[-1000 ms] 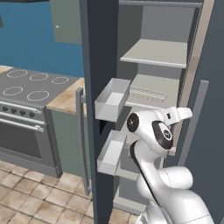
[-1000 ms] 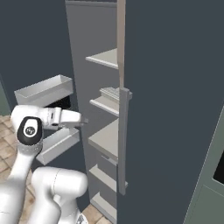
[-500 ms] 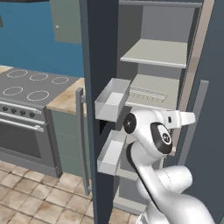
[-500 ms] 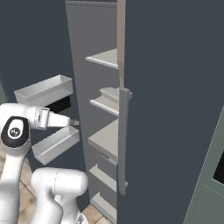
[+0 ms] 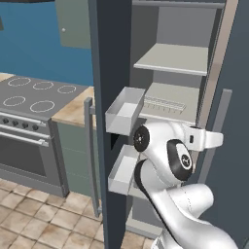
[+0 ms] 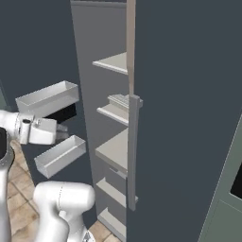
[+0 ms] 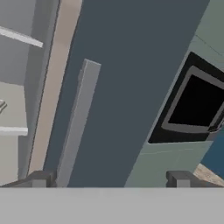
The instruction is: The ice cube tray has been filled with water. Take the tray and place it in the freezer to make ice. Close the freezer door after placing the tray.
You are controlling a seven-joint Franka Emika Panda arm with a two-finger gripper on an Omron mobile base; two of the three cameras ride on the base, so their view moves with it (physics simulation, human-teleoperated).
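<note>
Swinging away from the shelves over the last second, your arm's hand now points rightward at the closed twin door (image 5: pixel 233 97) rather than into the freezer (image 5: pixel 170 63). From the left, you see the stove (image 5: pixel 34 95) and counter (image 5: pixel 73 107), then the freezer door (image 5: pixel 111 73) standing wide open edge-on, its grey bar handle (image 5: pixel 90 155) on the outside and two white bins (image 5: pixel 125 111) on the inside. Just beyond, the ice cube tray (image 5: pixel 164 103) lies flat on the second freezer shelf (image 5: pixel 170 99), near its front edge and apart from the hand. In the right base view that tray (image 6: pixel 122 100) sits behind the twin door's vertical handle (image 6: pixel 133 151), and your gripper (image 6: pixel 60 132) hangs in front of the door bins, fingers spread wide and holding nothing. In the hand view the two fingertips (image 7: pixel 41 178) stand far apart at the bottom, with the twin door's handle (image 7: pixel 78 122) rising between them and the black-windowed wall oven (image 7: pixel 192 105) to its right.
</note>
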